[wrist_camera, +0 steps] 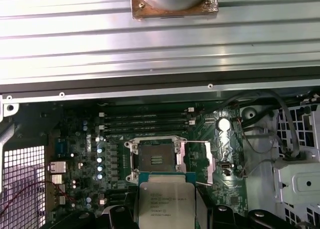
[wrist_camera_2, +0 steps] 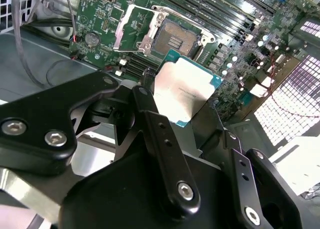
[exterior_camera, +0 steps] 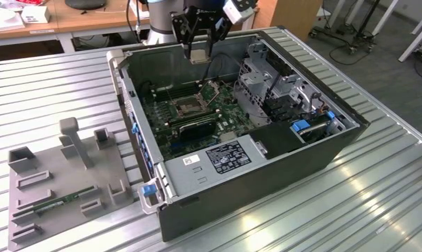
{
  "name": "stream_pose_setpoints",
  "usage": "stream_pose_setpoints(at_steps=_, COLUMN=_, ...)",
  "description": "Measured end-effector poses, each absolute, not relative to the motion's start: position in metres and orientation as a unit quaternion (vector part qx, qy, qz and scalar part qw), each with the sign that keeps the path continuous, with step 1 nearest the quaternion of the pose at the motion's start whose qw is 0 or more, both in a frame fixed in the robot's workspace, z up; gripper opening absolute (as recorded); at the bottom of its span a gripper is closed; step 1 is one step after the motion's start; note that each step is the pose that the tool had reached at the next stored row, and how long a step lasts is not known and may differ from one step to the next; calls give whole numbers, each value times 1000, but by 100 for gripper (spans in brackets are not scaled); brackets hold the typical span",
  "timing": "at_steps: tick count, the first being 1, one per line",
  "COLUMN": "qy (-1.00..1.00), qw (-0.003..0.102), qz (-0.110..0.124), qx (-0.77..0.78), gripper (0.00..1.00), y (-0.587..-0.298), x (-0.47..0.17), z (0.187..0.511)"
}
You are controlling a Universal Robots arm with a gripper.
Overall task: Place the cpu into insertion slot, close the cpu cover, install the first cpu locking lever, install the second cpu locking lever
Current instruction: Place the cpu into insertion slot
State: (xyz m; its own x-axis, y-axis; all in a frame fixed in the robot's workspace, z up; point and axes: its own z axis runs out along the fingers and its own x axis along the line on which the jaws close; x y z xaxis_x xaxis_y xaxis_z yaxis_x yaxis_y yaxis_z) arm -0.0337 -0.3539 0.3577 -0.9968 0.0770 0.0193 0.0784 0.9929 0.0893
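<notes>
My hand pinches the cpu just above the open computer case, whose green motherboard holds the empty insertion slot, cpu cover flipped up.

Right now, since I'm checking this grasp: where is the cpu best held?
Likely by two opposite edges, from above: the cpu is a thin flat square whose underside must face the slot. The gripper holds it so.
</notes>
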Motion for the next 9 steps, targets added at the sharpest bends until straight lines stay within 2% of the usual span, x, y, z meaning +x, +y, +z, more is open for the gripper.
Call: stream_pose_setpoints(at_steps=9, qy=-996, qw=6, qz=-45, qx=-76, gripper=54, y=-354, x=-34, z=357)
